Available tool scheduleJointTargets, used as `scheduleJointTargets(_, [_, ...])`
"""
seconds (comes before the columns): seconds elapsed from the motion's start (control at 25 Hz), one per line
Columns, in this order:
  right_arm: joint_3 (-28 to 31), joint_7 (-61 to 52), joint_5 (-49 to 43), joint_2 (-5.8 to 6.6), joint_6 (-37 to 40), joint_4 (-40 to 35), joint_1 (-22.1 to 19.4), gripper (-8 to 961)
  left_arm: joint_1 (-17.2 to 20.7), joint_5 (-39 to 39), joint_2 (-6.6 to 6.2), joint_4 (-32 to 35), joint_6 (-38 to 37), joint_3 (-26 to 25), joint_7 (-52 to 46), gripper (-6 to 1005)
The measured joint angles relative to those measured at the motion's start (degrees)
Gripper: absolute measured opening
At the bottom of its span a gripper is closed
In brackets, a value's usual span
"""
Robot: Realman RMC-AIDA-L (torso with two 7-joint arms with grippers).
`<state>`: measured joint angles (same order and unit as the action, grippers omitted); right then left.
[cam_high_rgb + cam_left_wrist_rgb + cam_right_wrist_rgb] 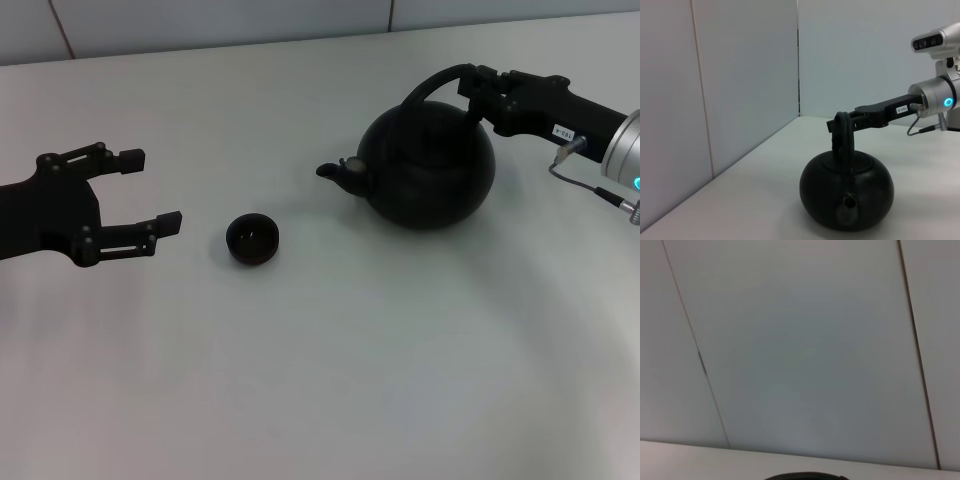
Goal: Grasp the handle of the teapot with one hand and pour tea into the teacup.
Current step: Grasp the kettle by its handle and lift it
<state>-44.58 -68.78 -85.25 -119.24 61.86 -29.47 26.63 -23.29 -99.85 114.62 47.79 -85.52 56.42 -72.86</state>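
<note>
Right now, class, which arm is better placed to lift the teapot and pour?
The right. The right gripper is already at the handle of the teapot, whose spout faces the teacup. The left gripper hangs open beyond the teacup, apart from the teapot.

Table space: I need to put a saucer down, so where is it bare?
Bare: the near table in front of the teacup and teapot, and the far strip behind the cup. Crowded: between left gripper, cup and spout; the right gripper is at the handle.
</note>
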Motion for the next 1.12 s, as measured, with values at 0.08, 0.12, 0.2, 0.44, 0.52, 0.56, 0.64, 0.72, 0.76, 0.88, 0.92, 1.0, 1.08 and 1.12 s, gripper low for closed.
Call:
scheduleJointTargets(0.08, [0.29,1.33,0.74,-0.08,0.01,0.47,0.0,250,0.0,0.0,0.0,0.01,0.0,0.0,0.0,862])
scheduleJointTargets(0.12, [0.35,1.86,1.17,-0.1,0.0,0.71,0.01,242,0.02,0.0,0.03,0.03,0.0,-0.01,0.0,862])
scheduleJointTargets(0.2, [0.35,2.65,2.03,-0.12,0.11,1.12,0.09,227,0.06,0.02,0.07,0.07,0.0,-0.02,0.0,862])
scheduleJointTargets(0.44, [0.45,3.09,2.32,-0.08,-0.03,1.26,0.4,211,0.18,0.06,0.21,0.12,-0.15,-0.42,0.0,861])
scheduleJointTargets(0.52, [0.44,3.62,2.34,-0.06,-0.04,1.25,0.43,211,0.18,0.08,0.25,0.11,-0.15,-0.44,0.0,861])
scheduleJointTargets(0.56, [0.43,4.33,2.35,-0.06,0.02,1.26,0.46,211,0.18,0.08,0.25,0.11,-0.15,-0.44,0.0,862])
scheduleJointTargets(0.64, [0.25,6.22,2.39,-0.11,0.24,1.26,0.49,210,0.18,0.09,0.25,0.17,-0.15,-0.44,0.0,862])
scheduleJointTargets(0.72, [-0.06,7.63,2.4,-0.16,0.29,1.6,0.57,210,0.18,0.09,0.25,0.33,-0.15,-0.44,0.0,862])
scheduleJointTargets(0.76, [0.0,8.03,2.4,-0.18,0.27,1.94,0.69,210,0.18,0.09,0.25,0.33,-0.15,-0.44,0.0,862])
scheduleJointTargets(0.88, [0.49,8.89,2.7,-0.17,-0.04,3.16,1.15,210,0.17,0.1,0.32,0.6,-0.11,-0.44,0.0,861])
scheduleJointTargets(0.92, [0.54,9.1,2.92,-0.13,-0.13,3.46,1.24,210,0.14,0.1,0.33,0.62,-0.08,-0.44,0.0,861])
scheduleJointTargets(1.0, [0.55,9.51,3.49,-0.1,-0.58,3.79,1.31,201,0.04,0.1,0.33,0.64,-0.02,-0.44,0.0,861])
scheduleJointTargets(1.08, [0.56,9.68,3.87,-0.1,-1.24,3.95,1.32,182,0.04,0.1,0.33,0.64,-0.02,-0.44,0.0,861])
scheduleJointTargets(1.12, [0.56,9.69,3.98,-0.1,-1.62,4.01,1.33,176,-0.05,0.1,0.36,0.64,0.0,-0.44,0.0,861])
